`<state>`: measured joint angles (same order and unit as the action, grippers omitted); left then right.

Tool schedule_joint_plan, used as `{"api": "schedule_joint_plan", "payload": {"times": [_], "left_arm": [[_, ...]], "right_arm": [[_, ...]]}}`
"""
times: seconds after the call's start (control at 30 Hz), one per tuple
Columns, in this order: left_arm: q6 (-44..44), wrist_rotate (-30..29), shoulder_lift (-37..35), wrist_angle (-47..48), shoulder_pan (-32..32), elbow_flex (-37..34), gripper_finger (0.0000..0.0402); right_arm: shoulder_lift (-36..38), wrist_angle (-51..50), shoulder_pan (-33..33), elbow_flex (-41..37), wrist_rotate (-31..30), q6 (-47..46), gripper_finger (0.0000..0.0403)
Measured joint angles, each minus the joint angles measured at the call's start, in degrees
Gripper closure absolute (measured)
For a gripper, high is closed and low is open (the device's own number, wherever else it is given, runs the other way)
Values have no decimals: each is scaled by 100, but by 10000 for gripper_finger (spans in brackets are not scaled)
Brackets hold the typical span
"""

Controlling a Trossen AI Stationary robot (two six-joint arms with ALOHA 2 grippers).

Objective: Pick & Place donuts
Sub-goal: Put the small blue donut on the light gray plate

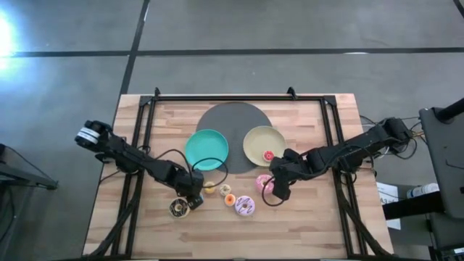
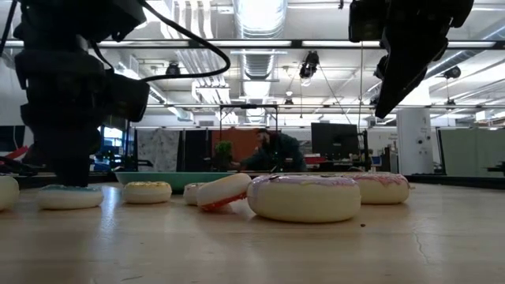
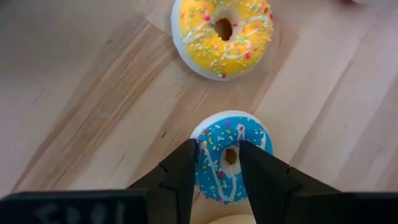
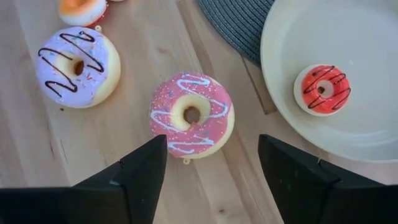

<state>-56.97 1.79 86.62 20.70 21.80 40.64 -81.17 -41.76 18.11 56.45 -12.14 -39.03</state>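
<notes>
My left gripper (image 1: 194,198) is open and points down over the tiny blue donut (image 3: 229,158), which lies flat on the wood. Both fingertips overlap the donut's top, one on each side of its hole. The yellow donut (image 3: 222,36) lies just beyond it and the chocolate donut (image 1: 179,209) beside it. My right gripper (image 4: 211,146) is open wide and hangs raised over the pink donut (image 4: 191,116). The lilac donut (image 4: 77,65) and the orange donut (image 1: 228,194) lie between the arms. The red donut (image 4: 322,89) rests on the beige plate (image 4: 348,37). My left gripper comes at the blue donut from above, pointing down. Its fingers (image 3: 186,165) lie over the donut's top on either side of the hole (image 3: 231,155). I cannot tell whether they touch it.
The teal plate (image 1: 206,148) and the beige plate (image 1: 255,141) sit on a dark round mat (image 1: 233,119) at the table's far middle. A black frame runs along the table's edges. Bare wood lies toward the near edge. A person (image 2: 272,150) shows far beyond the table.
</notes>
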Motion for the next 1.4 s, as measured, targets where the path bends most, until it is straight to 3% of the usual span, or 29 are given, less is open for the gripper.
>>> {"api": "schedule_joint_plan", "payload": {"times": [0.13, 0.3, 0.6, 0.8, 1.03, 1.2, 1.4], "left_arm": [[-5, -49, 109, 60, 7, 53, 326], [32, -117, 111, 120, 7, 124, 391], [206, -300, -591, 492, -181, 640, 401], [1472, -817, -853, 676, -1240, 1499, 401], [3107, -134, 415, 315, -2910, 2910, 401], [3835, 224, 1629, 342, -3088, 4112, 401], [4109, 206, 3003, 484, -3070, 5442, 402]], "right_arm": [[11, 2, 1, 0, -2, -71, 167], [240, 1, 4, 20, -268, -216, 181], [1279, -226, 0, 22, -1233, -774, 200], [1809, -649, -2, 15, -2002, -1010, 205], [1965, -793, -4, 4, -2282, -1016, 204], [2089, -893, 1, 4, -2623, -1268, 204], [2388, -1047, 11, 4, -2888, -1353, 204]]}}
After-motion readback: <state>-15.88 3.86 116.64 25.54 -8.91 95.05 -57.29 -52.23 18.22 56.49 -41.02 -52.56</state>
